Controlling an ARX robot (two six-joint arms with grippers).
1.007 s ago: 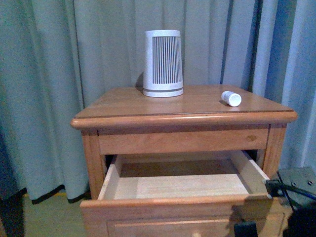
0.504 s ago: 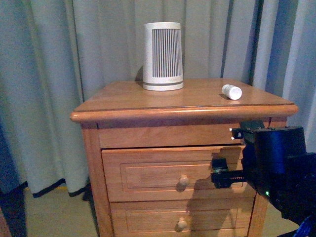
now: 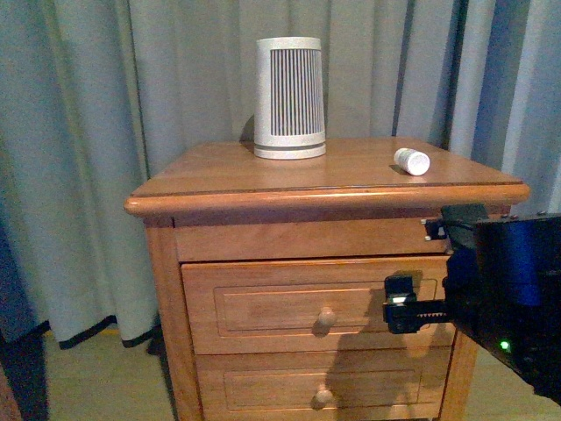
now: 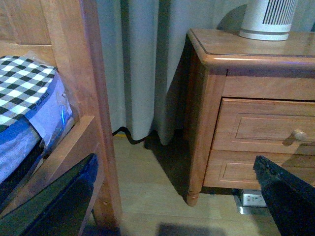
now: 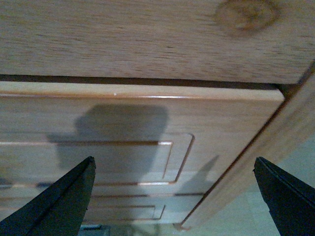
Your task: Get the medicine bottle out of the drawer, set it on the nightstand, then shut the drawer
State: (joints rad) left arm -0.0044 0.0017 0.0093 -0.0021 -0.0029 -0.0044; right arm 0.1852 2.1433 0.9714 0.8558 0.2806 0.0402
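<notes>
both drawers shut, medicine bottle [image 3: 411,161] lying on its side on the nightstand [image 3: 228,175] top.

the bottle rests near the right rear part of the top, well apart from the white slatted device [image 3: 289,98] standing upright toward the back. the drawer [image 3: 263,303] sits flush in the cabinet front, its round knob [image 3: 326,319] showing, with the lower drawer [image 3: 263,390] closed beneath it. the right gripper [image 5: 174,196] is close in front of the upper drawer's right end, fingers spread wide with nothing between them; whether it touches the wood is hard to say. the left gripper [image 4: 177,196] is off to the side, low beside a bed frame [image 4: 83,98] with a checked cover [image 4: 22,88], also spread wide and empty.
</notes>
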